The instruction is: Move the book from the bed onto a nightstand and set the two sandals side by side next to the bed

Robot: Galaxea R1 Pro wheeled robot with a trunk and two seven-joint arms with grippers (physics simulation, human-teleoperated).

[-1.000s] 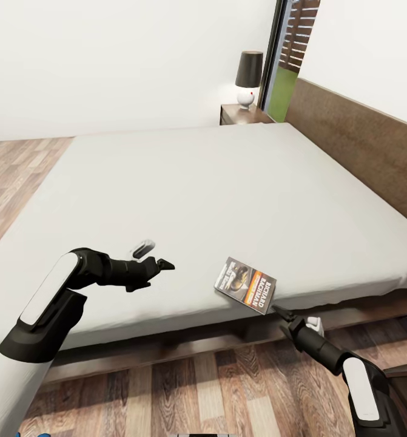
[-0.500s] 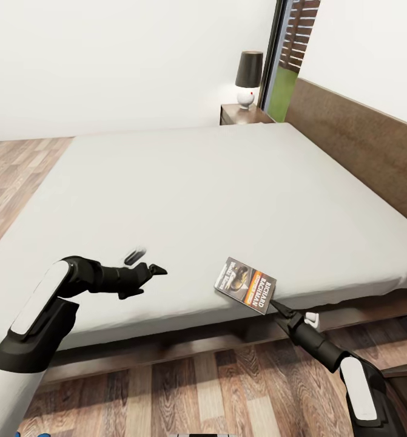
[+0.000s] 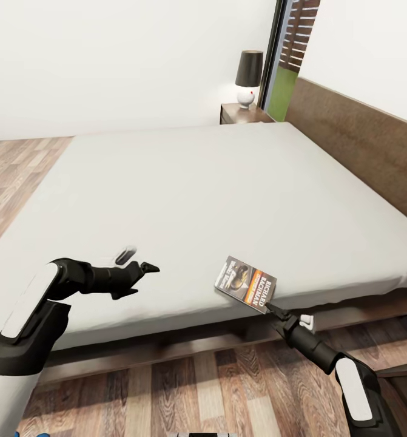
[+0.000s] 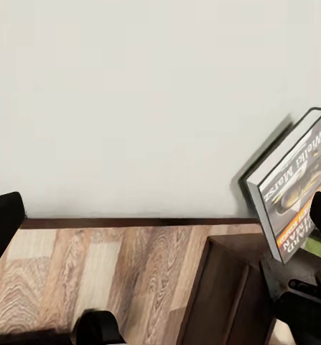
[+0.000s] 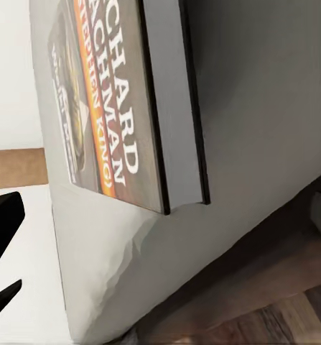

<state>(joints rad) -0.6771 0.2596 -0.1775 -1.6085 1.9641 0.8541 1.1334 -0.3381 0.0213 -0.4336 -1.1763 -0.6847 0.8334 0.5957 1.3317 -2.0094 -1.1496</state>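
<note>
**One book at the bed's near edge, both tools close by**

Head view: I count one bed, one book, two nightstands, one partly in view at lower right, and one lamp standing on the other at upper centre. The book lies flat on the grey mattress, at its near edge, lower centre-right of the frame, cover up with orange-and-white lettering. My left tool hovers above the mattress at lower left, well apart from the book; its fingers stand wide apart. My right tool sits at the book's lower corner, right by the mattress edge; I cannot tell whether it touches the book or how wide it stands. The right arm is cut off at the lower right corner.

Left wrist view: the book appears at right, partly covered by dark tool parts. Mattress fills the upper frame, plank floor the lower.

Right wrist view: the book fills the upper middle, its page edge toward the mattress rim, cut off at the top. Two dark fingertips show at the left edge, clear of the book.
</note>
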